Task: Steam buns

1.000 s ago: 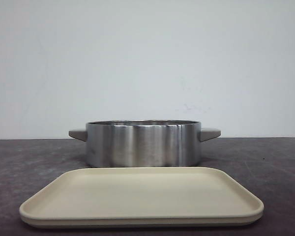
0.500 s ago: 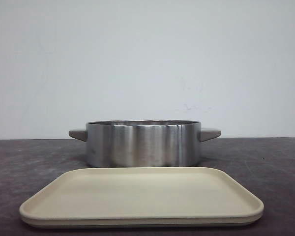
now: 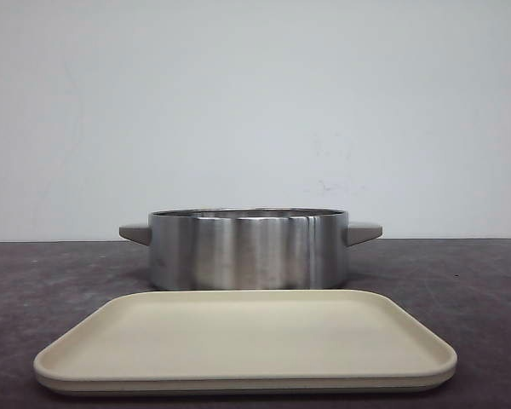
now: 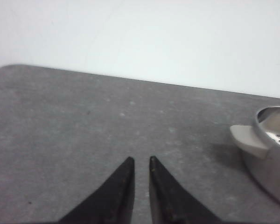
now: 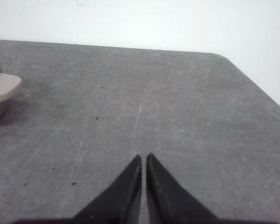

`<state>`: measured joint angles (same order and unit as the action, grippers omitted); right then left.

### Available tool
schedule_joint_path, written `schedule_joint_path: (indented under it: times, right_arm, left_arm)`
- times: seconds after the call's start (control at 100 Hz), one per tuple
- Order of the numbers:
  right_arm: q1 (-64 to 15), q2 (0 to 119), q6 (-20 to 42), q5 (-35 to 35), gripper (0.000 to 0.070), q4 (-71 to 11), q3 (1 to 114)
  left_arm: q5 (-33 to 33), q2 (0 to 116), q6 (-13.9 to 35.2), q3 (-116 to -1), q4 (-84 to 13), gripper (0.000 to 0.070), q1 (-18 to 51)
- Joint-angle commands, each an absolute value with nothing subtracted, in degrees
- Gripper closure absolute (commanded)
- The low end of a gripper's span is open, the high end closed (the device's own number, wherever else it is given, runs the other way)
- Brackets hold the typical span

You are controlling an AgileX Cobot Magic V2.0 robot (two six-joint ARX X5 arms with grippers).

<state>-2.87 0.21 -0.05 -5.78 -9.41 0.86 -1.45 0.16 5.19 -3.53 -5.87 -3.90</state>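
No buns show in any view. A steel steamer pot point(image 3: 248, 251) with grey side handles stands mid-table, and its inside is hidden from the front. In front of it lies a beige tray point(image 3: 238, 381) with nothing on it. My left gripper point(image 4: 140, 158) hovers over bare table left of the pot point(image 4: 273, 158), its black fingers nearly together with nothing between them. My right gripper point(image 5: 143, 156) hangs over bare table right of the pot's handle point(image 5: 3, 87), shut and holding nothing. Neither gripper appears in the front view.
The dark grey table point(image 3: 477, 281) ends at a white wall behind the pot. Its rounded far corners show in both wrist views point(image 5: 224, 58).
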Motion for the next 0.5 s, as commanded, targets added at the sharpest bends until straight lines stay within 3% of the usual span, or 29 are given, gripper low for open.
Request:
schedule_joint_path:
  times: [0.0, 0.49]
  right_arm:
    - [-2.9, 0.2, -0.4, -6.0, 0.069, -9.0, 0.7]
    - [-2.9, 0.2, -0.4, -6.0, 0.069, -9.1, 0.7]
  left_arm:
    - [-1.3, 0.2, 3.4, -2.0, -4.5, 0.0683, -4.2]
    - [-0.2, 0.2, -0.3, -0.8, -11.1, 0.0683, -4.2]
